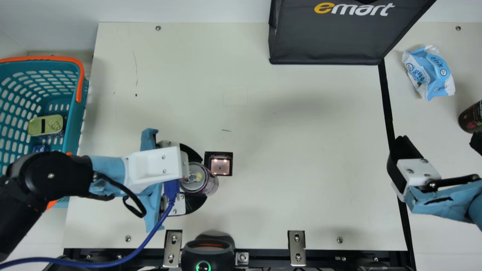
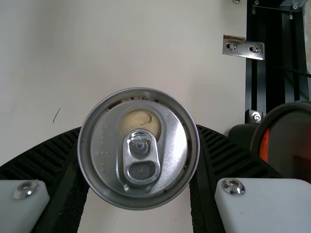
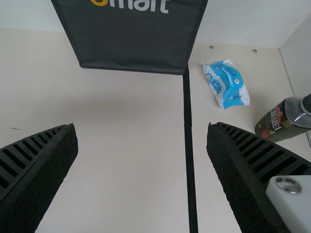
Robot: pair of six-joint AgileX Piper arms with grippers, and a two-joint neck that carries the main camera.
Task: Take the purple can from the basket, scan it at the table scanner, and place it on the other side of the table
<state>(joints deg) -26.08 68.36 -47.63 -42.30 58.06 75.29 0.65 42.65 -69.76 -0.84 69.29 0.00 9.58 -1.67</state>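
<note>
In the main view, your cream bench [image 1: 301,150] has the scanner [image 1: 220,166] just off its middle, toward seven o'clock. A dark bag [image 1: 324,41] stands at one o'clock. Black tape [image 1: 387,101] runs from two to four o'clock; past it, you have a blue-and-white packet [image 1: 429,73] between two and three, and a dark bottle [image 3: 274,121] at three.

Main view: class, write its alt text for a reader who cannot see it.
The left robot gripper holds a purple, silver-topped metal can beside a small, lit square scanner on a cream table. A teal plastic basket is at the view's left; the open right gripper is at its right.
</note>
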